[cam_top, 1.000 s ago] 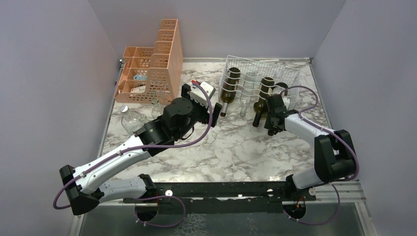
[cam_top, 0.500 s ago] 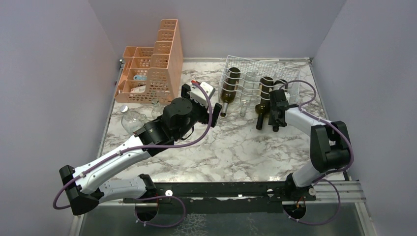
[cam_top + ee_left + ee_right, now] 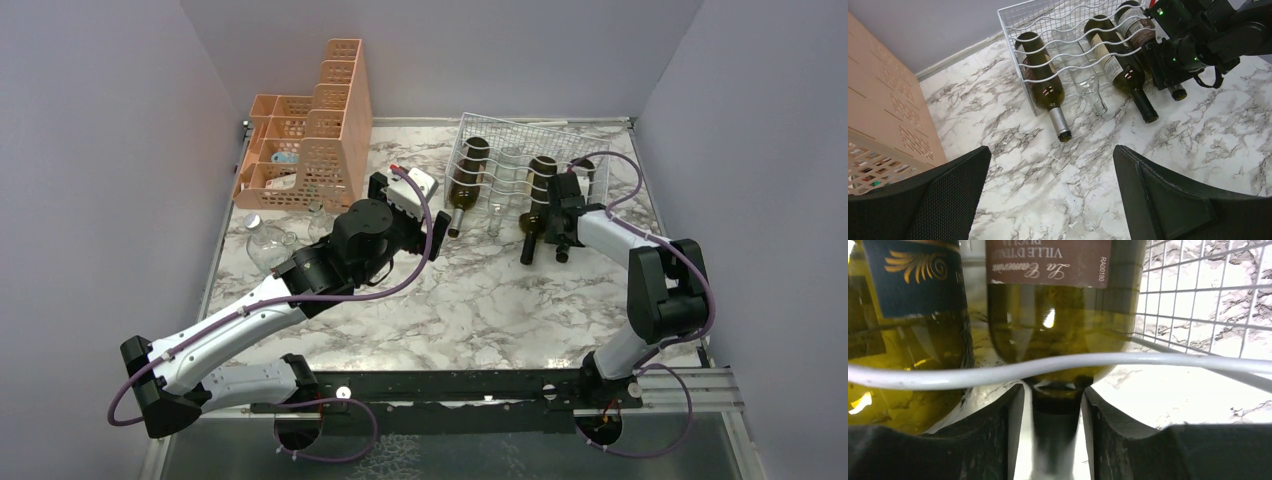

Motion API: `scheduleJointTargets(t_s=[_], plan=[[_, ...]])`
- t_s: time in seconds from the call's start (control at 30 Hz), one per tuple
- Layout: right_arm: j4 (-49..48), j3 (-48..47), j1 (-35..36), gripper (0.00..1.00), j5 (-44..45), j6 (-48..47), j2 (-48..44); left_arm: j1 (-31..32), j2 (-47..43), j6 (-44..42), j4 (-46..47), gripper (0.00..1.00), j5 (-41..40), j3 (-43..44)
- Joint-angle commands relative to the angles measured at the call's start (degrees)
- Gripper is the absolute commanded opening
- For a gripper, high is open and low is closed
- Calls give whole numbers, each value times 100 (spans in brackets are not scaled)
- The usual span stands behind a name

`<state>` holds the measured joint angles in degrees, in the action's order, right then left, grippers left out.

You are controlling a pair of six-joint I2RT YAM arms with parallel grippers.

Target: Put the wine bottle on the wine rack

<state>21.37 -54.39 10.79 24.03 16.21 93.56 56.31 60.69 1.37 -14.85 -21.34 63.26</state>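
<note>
At the far right of the marble bench (image 3: pixel 1198 150), the wine bottle (image 3: pixel 1058 325) lies in the end cradle of the wire wine rack (image 3: pixel 560 135), beside its grid side wall. Its brown label shows "RA00180" and what looks like "PUGLIA". The right gripper (image 3: pixel 1053 390) has its jaws slightly parted around the bottle's neck, while the left gripper (image 3: pixel 1050 150) has its jaws spread wide above open bench in front of the rack.

Wine rack (image 3: pixel 1073 37): thin metal wire, white-coated, smooth, slightly glossy.
Wine bottle (image 3: pixel 1048 330), in the rack: olive-green glass, glossy, with bright reflections.
Label (image 3: pixel 1048 255), on that bottle: brown paper, matt.
Table (image 3: pixel 480 300), under the rack: marble-patterned, smooth, low sheen.
Organizer (image 3: pixel 330 130), left of the rack: peach plastic, perforated, matt.
Left gripper (image 3: pixel 1052 152) fingers (image 3: pixel 933 195): black, matt, finely grained.
</note>
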Motion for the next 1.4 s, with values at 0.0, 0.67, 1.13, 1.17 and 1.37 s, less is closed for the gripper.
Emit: scheduleJointTargets(t_s=[0.0,0.67,1.13,1.17,1.37], plan=[[-323,-164,-43,51,390,-71,24,5,-91,79,-14,99,-6,18],[1120,-561,-55,70,-1083,122,-1518,2,-60,27,-9,99,18,153],[284,-512,442,80,-4553,-136,-2883,-3,-431,-342,1,99,-108,763],[111,-456,631,82,-4575,-61,-2921,-4,-461,-351,-12,99,-137,788],[-738,-489,2099,86,-4125,273,-2594,-6,-692,-385,-108,99,-348,989]])
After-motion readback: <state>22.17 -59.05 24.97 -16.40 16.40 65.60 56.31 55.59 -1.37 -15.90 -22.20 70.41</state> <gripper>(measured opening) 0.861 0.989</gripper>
